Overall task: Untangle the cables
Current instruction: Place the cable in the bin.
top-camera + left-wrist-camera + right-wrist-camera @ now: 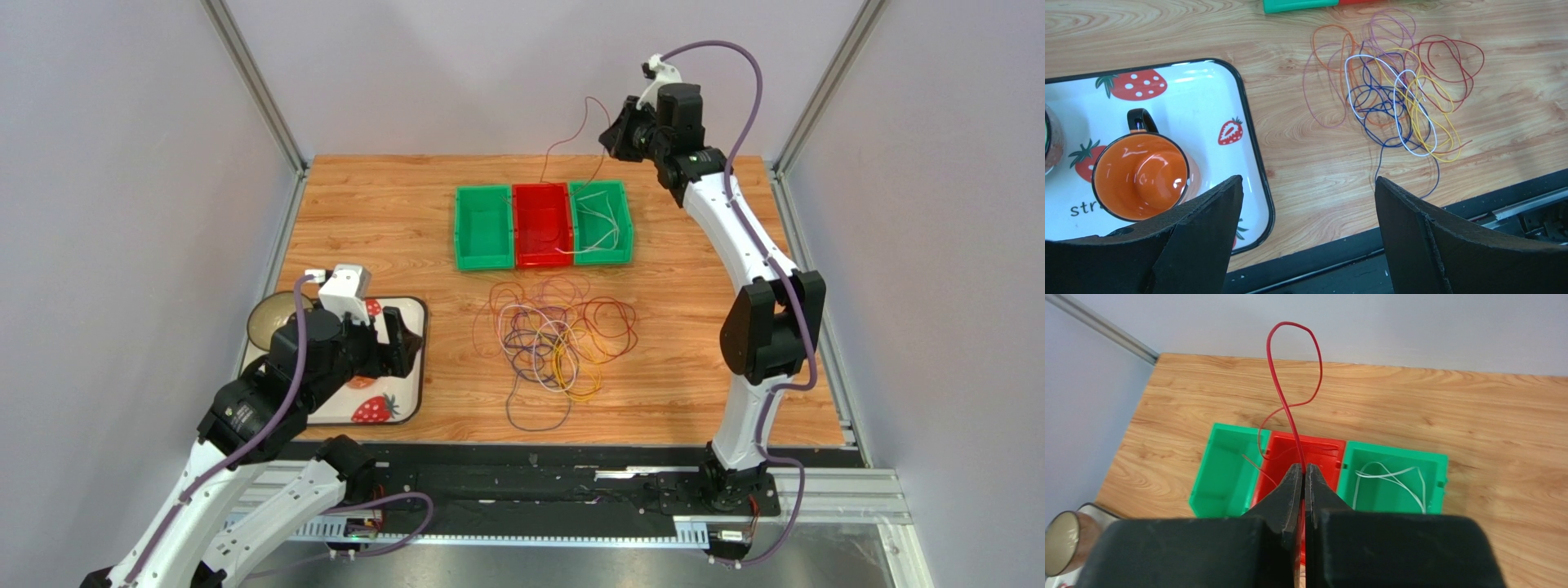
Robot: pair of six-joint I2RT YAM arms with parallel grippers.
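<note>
A tangle of thin cables (558,343) in purple, yellow, white and orange-red lies on the wooden table in front of the bins; in the left wrist view the same cables (1395,92) lie ahead and to the right. My right gripper (610,132) is raised above the far side of the bins. There the right gripper (1303,467) is shut on a red cable (1293,386), which loops upward and trails down towards the red bin (1327,447). My left gripper (1309,180) is open with nothing between its fingers, raised above the tray.
Three bins stand in a row: a green bin (483,228), the red bin (542,227) and another green bin (601,223) holding a white cable (1395,474). A strawberry-patterned tray (1254,147) at the left carries an orange mug (1140,177).
</note>
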